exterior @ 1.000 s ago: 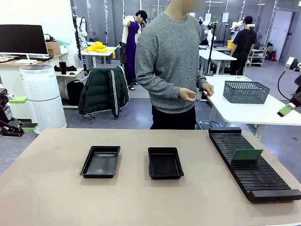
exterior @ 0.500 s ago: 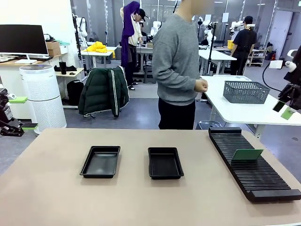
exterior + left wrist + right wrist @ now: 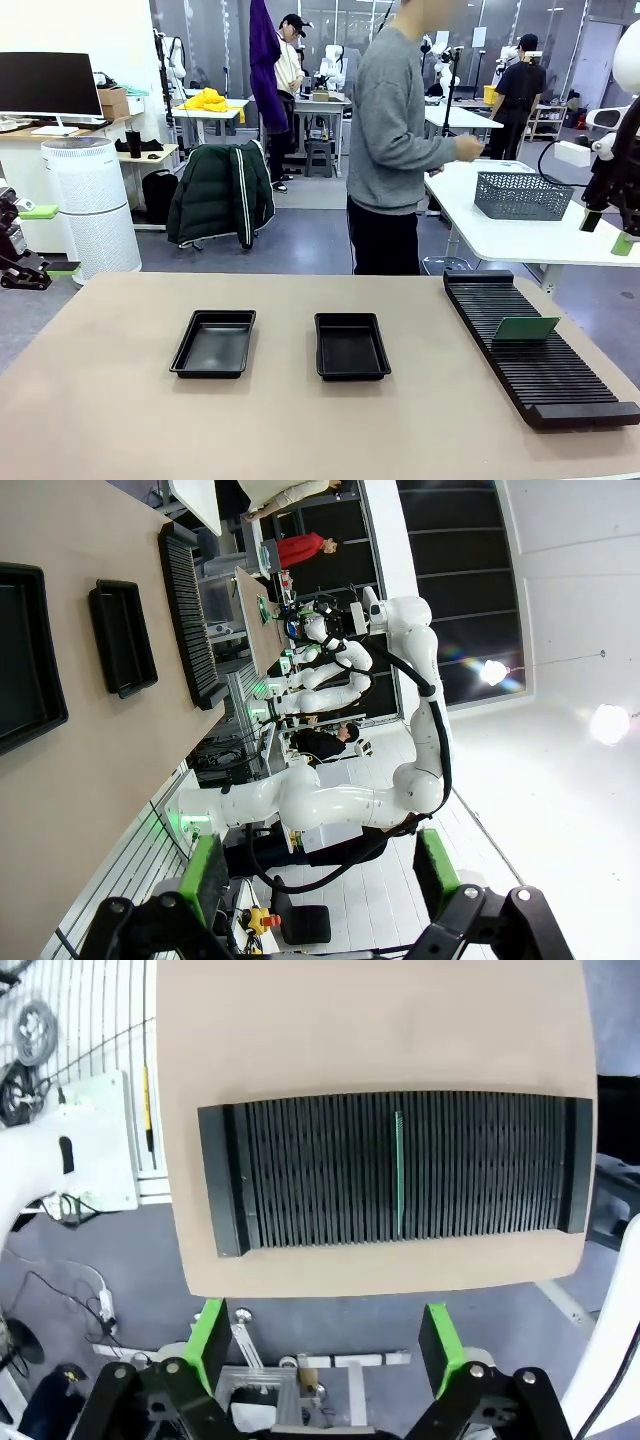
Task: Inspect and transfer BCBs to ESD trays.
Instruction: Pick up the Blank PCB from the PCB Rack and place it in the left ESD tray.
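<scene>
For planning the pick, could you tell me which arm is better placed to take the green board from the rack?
Likely the right: the right gripper, open, looks down on the rack holding the board; the left gripper sits beyond the table's left edge.

Looked down past the right gripper point(image 3: 322, 1325): its jaws stood wide apart with nothing between them. Below I saw the black slotted rack point(image 3: 300, 1170) near the table point(image 3: 370, 1020) edge. One BCB point(image 3: 398, 1175) stood on edge in a slot.
</scene>
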### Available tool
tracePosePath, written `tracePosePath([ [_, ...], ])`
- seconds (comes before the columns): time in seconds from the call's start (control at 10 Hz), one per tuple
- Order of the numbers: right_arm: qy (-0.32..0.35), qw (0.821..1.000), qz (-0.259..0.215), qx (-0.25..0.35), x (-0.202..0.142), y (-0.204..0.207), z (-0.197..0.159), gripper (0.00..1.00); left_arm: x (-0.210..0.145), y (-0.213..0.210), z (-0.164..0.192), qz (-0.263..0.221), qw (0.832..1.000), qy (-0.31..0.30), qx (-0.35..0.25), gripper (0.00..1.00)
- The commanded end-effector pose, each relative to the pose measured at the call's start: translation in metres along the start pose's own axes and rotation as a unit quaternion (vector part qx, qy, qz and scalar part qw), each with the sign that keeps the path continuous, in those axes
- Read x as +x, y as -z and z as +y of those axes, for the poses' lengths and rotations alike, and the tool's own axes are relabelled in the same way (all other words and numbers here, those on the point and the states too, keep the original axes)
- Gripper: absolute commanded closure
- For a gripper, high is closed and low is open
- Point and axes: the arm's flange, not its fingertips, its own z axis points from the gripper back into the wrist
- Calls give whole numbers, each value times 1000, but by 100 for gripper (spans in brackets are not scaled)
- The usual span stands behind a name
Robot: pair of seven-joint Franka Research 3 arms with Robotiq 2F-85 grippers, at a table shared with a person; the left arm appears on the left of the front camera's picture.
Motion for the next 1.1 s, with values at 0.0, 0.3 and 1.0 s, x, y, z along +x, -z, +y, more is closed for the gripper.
tracePosePath([
  [0.0, -27, 999, 4, -17, -4, 8, -2, 0, -1, -1, -1, -1, 1000, 2, 0, 0],
  [0.3, -12, 1000, 2, -4, 0, 1, -1, 0, -1, -1, -1, -1, 1000, 2, 0, 0],
  [1.0, -35, 999, 14, -9, 1, 35, -15, 0, -1, -1, -1, -1, 1000, 2, 0, 0],
])
